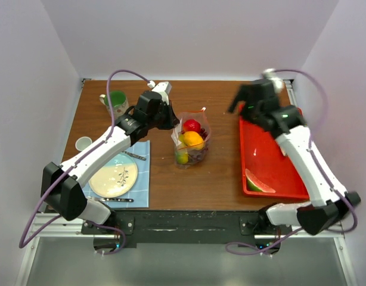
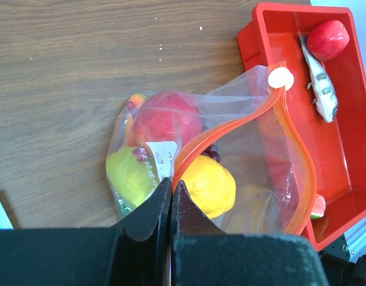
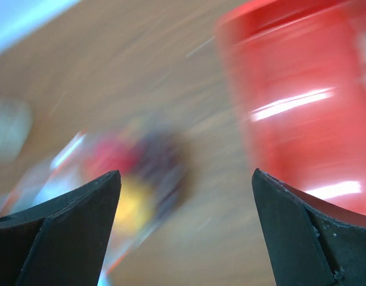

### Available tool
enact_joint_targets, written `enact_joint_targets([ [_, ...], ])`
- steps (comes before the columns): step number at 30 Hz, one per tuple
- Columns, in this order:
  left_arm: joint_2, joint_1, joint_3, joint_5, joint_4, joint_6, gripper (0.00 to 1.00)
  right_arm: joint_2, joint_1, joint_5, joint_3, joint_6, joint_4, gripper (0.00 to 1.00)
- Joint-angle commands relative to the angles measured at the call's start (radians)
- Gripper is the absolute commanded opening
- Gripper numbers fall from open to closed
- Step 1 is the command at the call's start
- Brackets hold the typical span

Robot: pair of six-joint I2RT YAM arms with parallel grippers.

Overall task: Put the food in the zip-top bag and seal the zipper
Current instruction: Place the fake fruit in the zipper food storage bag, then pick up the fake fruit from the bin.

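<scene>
Mid-filling: left tool (image 2: 171, 193) clamps the orange-red zipper strip (image 2: 230, 127) of the crinkly clear plastic bag (image 2: 254, 158); right tool (image 3: 184, 179), wide and empty, next needs the silver toy fish (image 2: 323, 89) near it.

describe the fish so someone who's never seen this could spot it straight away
Start at the red tray on the right side of the wooden table. Inside, beside a red apple, lies the fish: the only long, thin, silver piece with dark markings, unlike the round fruit.

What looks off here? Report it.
Nothing spilled or damaged. The bag gapes, its zipper bowed apart, one edge pinched by the left gripper. An apple, a fish and a watermelon wedge lie in the tray, unbagged.
</scene>
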Motion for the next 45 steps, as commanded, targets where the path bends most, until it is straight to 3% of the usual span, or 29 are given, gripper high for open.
enact_joint_targets([
  [1, -0.034, 0.009, 0.001, 0.009, 0.038, -0.011, 0.00, -0.040, -0.261, 0.005, -0.053, -0.150, -0.009, 0.96],
  [5, -0.046, 0.009, -0.031, 0.044, 0.053, -0.012, 0.00, 0.085, -0.481, -0.138, -0.125, -0.188, 0.185, 0.97],
  [8, -0.058, 0.009, -0.061, 0.053, 0.055, -0.005, 0.00, 0.191, -0.541, -0.182, -0.153, -0.182, 0.311, 0.98],
  [17, -0.083, 0.008, -0.119, 0.090, 0.078, 0.009, 0.00, 0.336, -0.632, -0.028, -0.214, -0.127, 0.581, 0.99],
  [24, -0.075, 0.009, -0.145, 0.137, 0.112, 0.003, 0.00, 0.428, -0.661, 0.078, -0.210, -0.147, 0.669, 0.99],
  [32, -0.076, 0.009, -0.151, 0.139, 0.115, 0.014, 0.00, 0.589, -0.697, 0.052, -0.136, -0.151, 0.677, 0.99],
  [45, -0.090, 0.009, -0.145, 0.125, 0.101, 0.024, 0.00, 0.626, -0.697, 0.127, -0.139, -0.214, 0.704, 0.98],
])
